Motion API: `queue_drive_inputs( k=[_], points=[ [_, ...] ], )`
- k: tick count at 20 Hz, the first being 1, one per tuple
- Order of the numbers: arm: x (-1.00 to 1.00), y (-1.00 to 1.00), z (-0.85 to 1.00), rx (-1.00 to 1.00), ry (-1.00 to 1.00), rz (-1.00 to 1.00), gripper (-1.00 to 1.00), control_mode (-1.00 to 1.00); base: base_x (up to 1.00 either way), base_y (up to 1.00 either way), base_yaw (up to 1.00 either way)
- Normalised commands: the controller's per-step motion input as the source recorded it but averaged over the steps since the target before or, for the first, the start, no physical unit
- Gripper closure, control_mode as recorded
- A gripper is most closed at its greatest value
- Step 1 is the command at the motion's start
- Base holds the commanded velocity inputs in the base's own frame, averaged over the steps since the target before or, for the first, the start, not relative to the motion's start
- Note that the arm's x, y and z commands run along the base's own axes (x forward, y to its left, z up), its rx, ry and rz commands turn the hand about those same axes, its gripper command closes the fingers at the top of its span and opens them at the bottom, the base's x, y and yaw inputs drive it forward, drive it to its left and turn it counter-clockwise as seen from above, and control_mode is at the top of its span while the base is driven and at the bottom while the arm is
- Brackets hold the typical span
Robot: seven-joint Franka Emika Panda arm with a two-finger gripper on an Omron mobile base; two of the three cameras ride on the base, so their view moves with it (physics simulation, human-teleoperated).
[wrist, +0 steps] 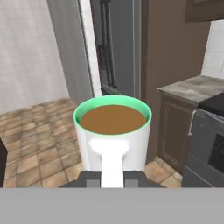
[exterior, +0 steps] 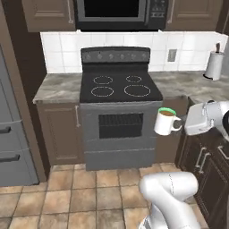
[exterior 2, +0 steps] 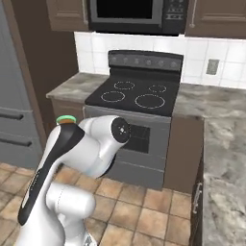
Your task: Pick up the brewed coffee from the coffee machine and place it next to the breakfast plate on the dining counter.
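Mug: one small white handled mug with a green rim and brown coffee (exterior: 166, 122), upright, carried in the air in front of the oven door, above the tiled floor; in the hand view (wrist: 113, 135) its handle faces the camera.
Hand: one white two-finger hand (exterior: 182, 125), clenched on the mug's handle, reaching in from the right of the left base view.
Arm: one white arm with dark joints (exterior 2: 91, 144); in the right base view the mug's green rim (exterior 2: 65, 119) peeks just above its dark link.
Stove: one black glass-top range with four ring burners (exterior: 120, 87) and a grey oven door below.
Microwave: one dark microwave (exterior: 120, 12) above the stove.
Surface: grey marbled worktop (exterior: 56, 87) on both sides of the stove, over brown cabinets.
Paper towel: one white roll on a stand (exterior: 214, 65) on the right surface.
Fridge: one tall grey refrigerator (wrist: 116, 46) behind the mug in the hand view.
Floor: tan square tiles (exterior: 80, 197).
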Motion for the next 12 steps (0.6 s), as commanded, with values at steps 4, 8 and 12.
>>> queue_drive_inputs(
  k=[4, 8, 12],
  points=[
    [0.00, 0.00, 0.00, 0.00, 0.00, 0.00, 1.00, 1.00, 0.64, 0.71, 0.54],
    [0.00, 0.00, 0.00, 0.00, 0.00, 0.00, 1.00, 1.00, 0.59, 0.74, 0.55],
    [0.00, 0.00, 0.00, 0.00, 0.00, 0.00, 1.00, 1.00, 0.57, 0.72, 0.56]
  ],
)
